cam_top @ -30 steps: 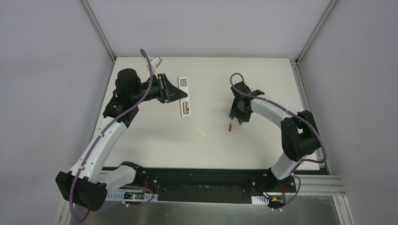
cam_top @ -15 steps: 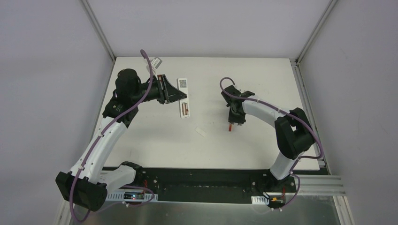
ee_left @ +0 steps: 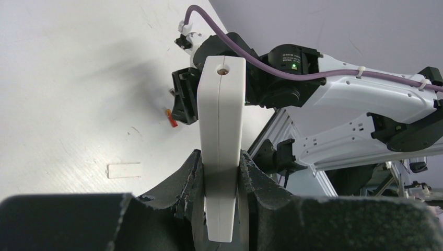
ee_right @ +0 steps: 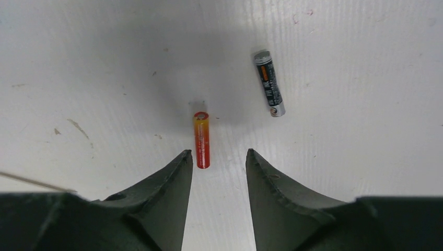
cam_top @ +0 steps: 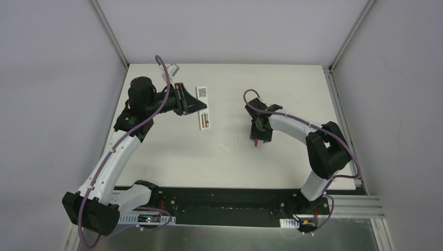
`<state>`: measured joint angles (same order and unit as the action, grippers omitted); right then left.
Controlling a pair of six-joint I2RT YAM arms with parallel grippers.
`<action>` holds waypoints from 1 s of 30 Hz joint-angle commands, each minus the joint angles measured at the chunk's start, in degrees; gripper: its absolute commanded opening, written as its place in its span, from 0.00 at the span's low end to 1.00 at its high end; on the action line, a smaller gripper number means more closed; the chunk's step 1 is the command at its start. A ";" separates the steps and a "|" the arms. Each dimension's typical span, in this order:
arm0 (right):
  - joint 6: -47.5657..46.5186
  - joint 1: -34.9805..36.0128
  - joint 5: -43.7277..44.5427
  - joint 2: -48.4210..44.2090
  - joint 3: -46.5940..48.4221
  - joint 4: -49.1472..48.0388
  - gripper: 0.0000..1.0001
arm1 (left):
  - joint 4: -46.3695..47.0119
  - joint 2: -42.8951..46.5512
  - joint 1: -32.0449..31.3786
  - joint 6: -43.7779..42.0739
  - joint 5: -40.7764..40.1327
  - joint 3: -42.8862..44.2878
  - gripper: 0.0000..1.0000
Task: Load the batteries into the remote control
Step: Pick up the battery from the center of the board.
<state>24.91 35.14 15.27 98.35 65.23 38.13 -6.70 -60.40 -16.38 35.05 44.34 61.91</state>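
The white remote control (cam_top: pixel 205 123) is held up above the table at the back left, with its code label and open battery bay showing. My left gripper (cam_top: pixel 202 107) is shut on its middle. In the left wrist view the remote (ee_left: pixel 221 115) stands edge-on between the fingers (ee_left: pixel 221 163). My right gripper (cam_top: pixel 256 136) hovers open just above the red-orange battery (cam_top: pixel 256 143). In the right wrist view this battery (ee_right: pixel 201 139) lies on the table with its near end between the open tips (ee_right: pixel 218 154), close to the left one. The dark grey battery (ee_right: pixel 269 82) lies further ahead to the right.
A small loose white cover piece (cam_top: pixel 223 147) lies on the table between the remote and the red-orange battery; it also shows in the left wrist view (ee_left: pixel 124 170). The table's side rails and grey walls enclose the work area.
My right gripper has moved a little towards the near edge, over the red-orange battery. The left arm and the remote have not moved.
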 commanded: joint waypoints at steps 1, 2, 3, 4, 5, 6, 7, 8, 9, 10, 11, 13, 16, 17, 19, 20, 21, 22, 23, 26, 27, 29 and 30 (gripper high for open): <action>3.11 0.44 -3.89 -1.10 -0.59 -1.99 0.46 | 0.58 1.68 0.65 -1.31 -1.08 0.45 0.00; 3.38 0.50 -3.91 -0.65 -0.55 -2.09 0.46 | 0.54 1.77 0.65 -1.30 -1.21 0.41 0.00; 3.63 0.54 -3.72 -0.31 -0.47 -2.26 0.45 | 0.44 1.84 0.65 -1.30 -1.31 0.33 0.00; 3.80 0.55 -3.64 -0.03 -0.50 -2.47 0.44 | 0.40 1.95 0.65 -1.30 -1.36 0.25 0.00; 3.90 0.55 -3.71 0.11 -0.54 -2.67 0.43 | 0.25 2.07 0.65 -1.30 -1.49 0.18 0.00; 3.98 0.55 -3.60 0.31 -0.54 -2.76 0.42 | 0.21 2.12 0.65 -1.30 -1.59 0.15 0.00; 4.08 0.55 -3.50 0.55 -0.54 -2.87 0.41 | 0.16 2.21 0.65 -1.30 -1.74 0.06 0.00; 4.11 0.55 -3.37 0.81 -0.54 -2.78 0.39 | 0.06 2.33 0.65 -1.30 -1.84 -0.01 0.00; 4.16 0.55 -3.28 1.06 -0.62 -2.80 0.38 | -0.02 2.41 0.65 -1.30 -1.88 -0.19 0.00; 4.23 0.55 -3.19 1.18 -0.77 -2.80 0.37 | -0.06 2.49 0.69 -1.30 -2.03 -0.21 0.00; 4.33 0.55 -3.14 1.41 -0.87 -2.76 0.36 | -0.17 2.68 0.68 -1.30 -2.05 -0.27 0.00; 4.63 0.56 -3.26 1.77 -1.35 -2.84 0.35 | -0.39 2.87 0.71 -1.43 -2.13 -0.40 0.00; 4.93 0.55 -3.39 2.19 -1.96 -3.33 0.33 | -0.65 3.16 0.74 -1.56 -2.39 -0.55 0.00; 4.89 0.55 -3.44 2.34 -2.07 -3.63 0.32 | -0.72 3.16 0.74 -1.56 -2.40 -0.55 0.00; 4.82 0.55 -3.40 2.60 -2.17 -3.88 0.29 | -0.83 3.11 0.74 -1.56 -2.39 -0.64 0.00; 4.76 0.59 -3.53 2.76 -2.06 -4.05 0.27 | -0.92 3.15 0.74 -1.56 -2.41 -0.60 0.00; 4.80 0.55 -3.51 2.88 -2.04 -4.17 0.25 | -0.88 3.22 0.74 -1.56 -2.41 -0.63 0.00; 4.88 0.58 -3.31 2.98 -2.02 -4.29 0.21 | -0.98 3.26 0.74 -1.56 -2.48 -0.65 0.00; 4.95 0.51 -3.26 2.95 -2.04 -4.50 0.16 | -1.05 3.34 0.74 -1.56 -2.45 -0.61 0.00; 4.20 0.37 -4.23 1.78 -3.06 -6.71 0.06 | -1.33 3.68 0.74 -1.56 -2.74 -0.73 0.00; 3.40 0.37 -4.78 0.93 -3.54 -7.98 0.04 | -1.46 3.79 0.74 -1.56 -2.77 -0.81 0.00; 1.04 0.50 -5.96 -2.50 -4.83 -10.62 0.01 | -1.70 3.80 0.74 -1.56 -2.93 -0.78 0.00; -0.64 0.47 -6.93 -4.20 -5.38 -12.71 0.00 | -1.73 3.76 0.74 -1.52 -3.04 -0.79 0.00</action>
<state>28.05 35.40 11.05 99.74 62.17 30.98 -9.72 -58.37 -16.38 34.63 41.60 61.12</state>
